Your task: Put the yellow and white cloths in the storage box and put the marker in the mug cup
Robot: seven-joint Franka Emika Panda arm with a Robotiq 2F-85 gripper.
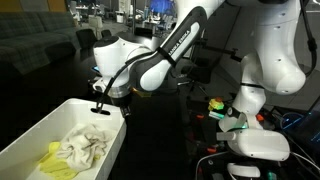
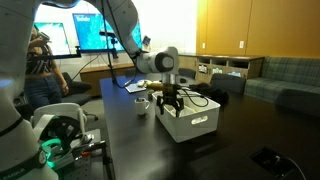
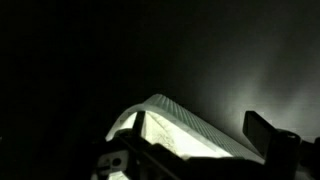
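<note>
Nearest in an exterior view, the yellow cloth (image 1: pixel 55 166) lies crumpled on the floor of the storage box (image 1: pixel 28 140) at its near end. The white cloth (image 1: pixel 86 145) is bunched just beyond it, touching it and partly overlapping it. Both are wholly inside the walls. The box stands on the dark desk (image 1: pixel 160 150), its long axis running from the near lower-left corner away toward the upper right. In the opposite exterior view the storage box (image 2: pixel 192 122) shows a short end wall toward the camera, and its contents are mostly hidden by the walls. Further back, the gripper (image 1: pixel 108 106) hangs over the far short end of the box, pointing down. Its dark fingers (image 1: pixel 98 107) are spread wide with nothing between them. The wrist view is very dark: a lit white corner of the box rim (image 3: pixel 175 118) shows between the two parted fingers (image 3: pixel 272 135). Beyond that, the arm (image 1: pixel 175 45) rises to the upper right.
</note>
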